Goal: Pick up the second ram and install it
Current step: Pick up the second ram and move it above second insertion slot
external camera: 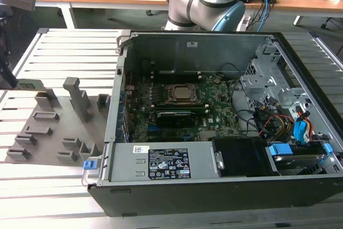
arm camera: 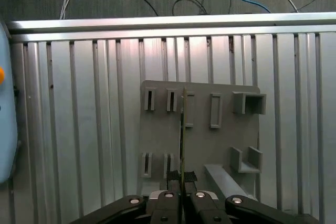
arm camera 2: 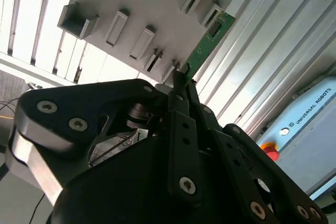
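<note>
In the exterior view, the open computer case [external camera: 214,197] fills the frame's centre and right on the slatted bench [external camera: 48,191]. The holder tray [external camera: 51,139] lies just beside it at the left. In the second wrist view, the second ram [arm camera 2: 206,45] sits between the jaws, over the tray.

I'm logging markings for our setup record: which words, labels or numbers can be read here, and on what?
Black label and white sticker on the power supply: print too small to read.
Pale blue casing in the second wrist view: a maker's name in dark capitals.
The second ram, clamped in the gripper: no legible print.
</note>
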`<state>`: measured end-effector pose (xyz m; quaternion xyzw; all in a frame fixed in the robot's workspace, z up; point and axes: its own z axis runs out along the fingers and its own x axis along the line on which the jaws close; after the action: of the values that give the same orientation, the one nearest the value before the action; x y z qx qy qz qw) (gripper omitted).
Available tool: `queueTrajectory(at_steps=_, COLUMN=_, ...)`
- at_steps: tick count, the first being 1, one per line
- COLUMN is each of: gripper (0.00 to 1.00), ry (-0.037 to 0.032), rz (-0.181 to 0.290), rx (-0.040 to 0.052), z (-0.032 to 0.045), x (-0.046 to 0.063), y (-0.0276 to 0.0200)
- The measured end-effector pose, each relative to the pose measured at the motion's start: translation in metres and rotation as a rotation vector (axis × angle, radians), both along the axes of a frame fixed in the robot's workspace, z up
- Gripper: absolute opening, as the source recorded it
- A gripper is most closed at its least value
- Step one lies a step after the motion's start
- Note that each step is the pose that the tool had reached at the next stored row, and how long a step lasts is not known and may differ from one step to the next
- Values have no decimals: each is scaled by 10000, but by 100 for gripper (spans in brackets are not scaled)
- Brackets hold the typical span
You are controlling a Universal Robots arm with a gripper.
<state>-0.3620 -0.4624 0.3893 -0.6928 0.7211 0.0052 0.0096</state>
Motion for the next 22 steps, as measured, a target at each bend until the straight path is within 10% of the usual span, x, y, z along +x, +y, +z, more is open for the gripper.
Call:
queueTrajectory(at_steps=19, gripper=14, ry=-1, rz=0, rx=1, z=513, x=0, y=5)
queueTrajectory(at_steps=20, gripper=14, ry=2, rz=-1, rx=281, z=519, x=-1, y=6)
queueTrajectory(at_steps=22, gripper=14, ry=4, rz=178, rx=378, z=518, x=0, y=5)
